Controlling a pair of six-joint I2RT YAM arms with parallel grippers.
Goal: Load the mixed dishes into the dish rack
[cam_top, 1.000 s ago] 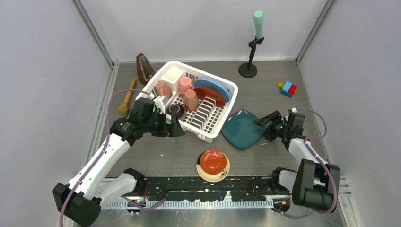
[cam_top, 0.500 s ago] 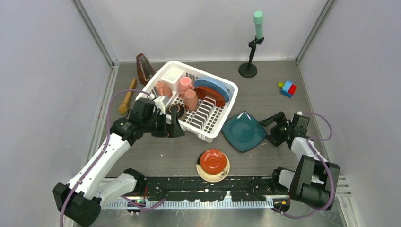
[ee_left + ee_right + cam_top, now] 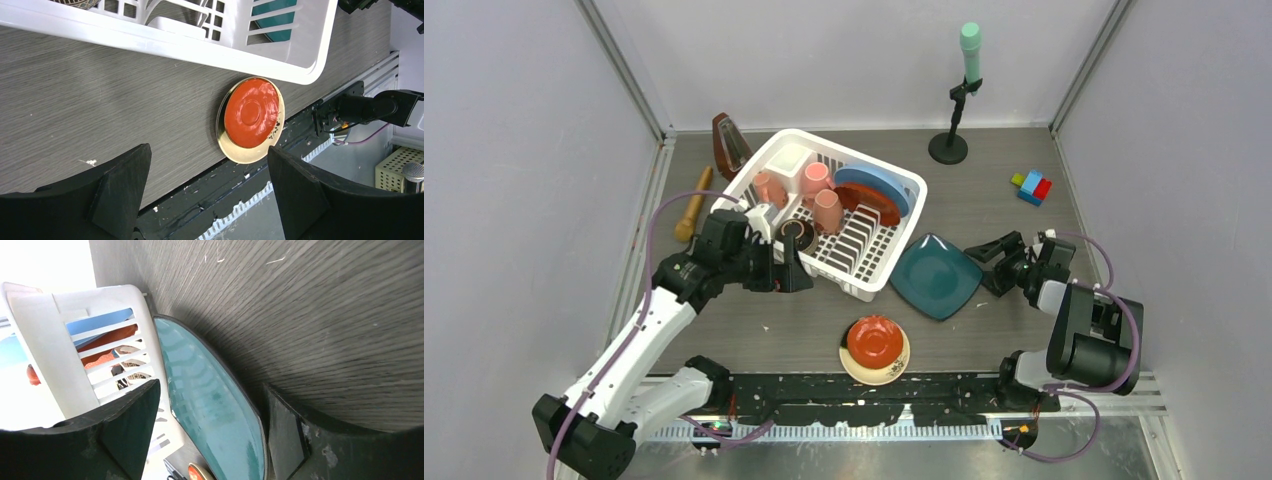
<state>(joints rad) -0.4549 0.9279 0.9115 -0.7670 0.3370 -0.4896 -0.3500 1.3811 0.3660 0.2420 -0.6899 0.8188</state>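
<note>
The white dish rack point(image 3: 864, 270) holds pink mugs point(image 3: 816, 178), the light blue plate point(image 3: 874, 185) and the brown bowl point(image 3: 798, 234) at its near left corner. The dark teal plate point(image 3: 937, 275) lies against the rack's right side. My right gripper point(image 3: 994, 262) is open, and the plate's right edge point(image 3: 210, 400) sits between its fingers point(image 3: 285, 435). The red saucer point(image 3: 874, 340) sits on the cream saucer point(image 3: 894, 368) near the table's front edge. My left gripper point(image 3: 789, 270) is open and empty beside the rack's near left side. Its wrist view shows both saucers point(image 3: 250, 112).
A brown metronome point(image 3: 729, 143) and a wooden handle point(image 3: 692, 215) lie left of the rack. A black stand with a green top point(image 3: 959, 100) is at the back. Coloured blocks point(image 3: 1032, 186) sit at the far right. Grey walls close in three sides.
My right gripper drew back a little, then returned to the teal plate's right edge, with the wrist turned. The plate shifted slightly toward the rack. The left arm stayed put.
</note>
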